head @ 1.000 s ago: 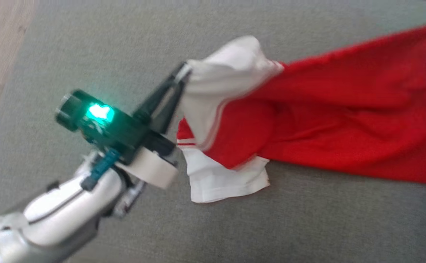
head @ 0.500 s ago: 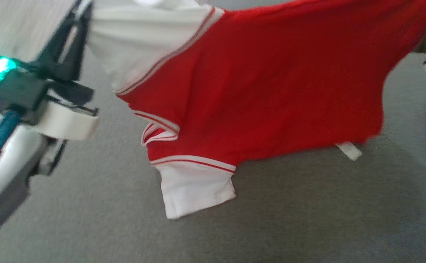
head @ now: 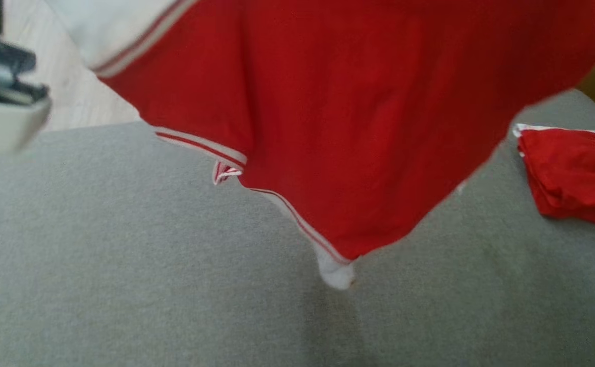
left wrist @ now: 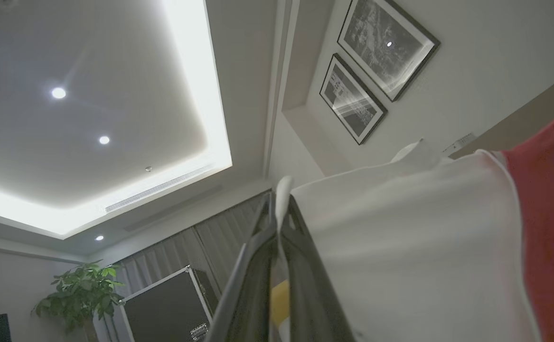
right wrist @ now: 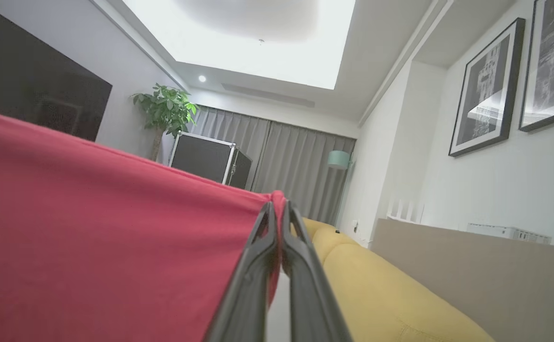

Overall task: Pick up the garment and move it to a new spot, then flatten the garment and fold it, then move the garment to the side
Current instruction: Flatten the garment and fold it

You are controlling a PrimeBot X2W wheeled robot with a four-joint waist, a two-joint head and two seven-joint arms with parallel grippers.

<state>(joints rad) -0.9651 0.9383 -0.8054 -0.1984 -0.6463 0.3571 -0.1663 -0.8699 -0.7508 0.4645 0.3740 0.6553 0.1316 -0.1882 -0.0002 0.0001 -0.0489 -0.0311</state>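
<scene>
Red garment (head: 358,127) hangs with its top edge cut off.

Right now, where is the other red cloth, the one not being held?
In the head view the other red cloth lies on the grey surface at the far right, just right of the hanging red-and-white garment.

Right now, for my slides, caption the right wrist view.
Right pincer shut on the red garment, yellow sofa beyond.
</scene>
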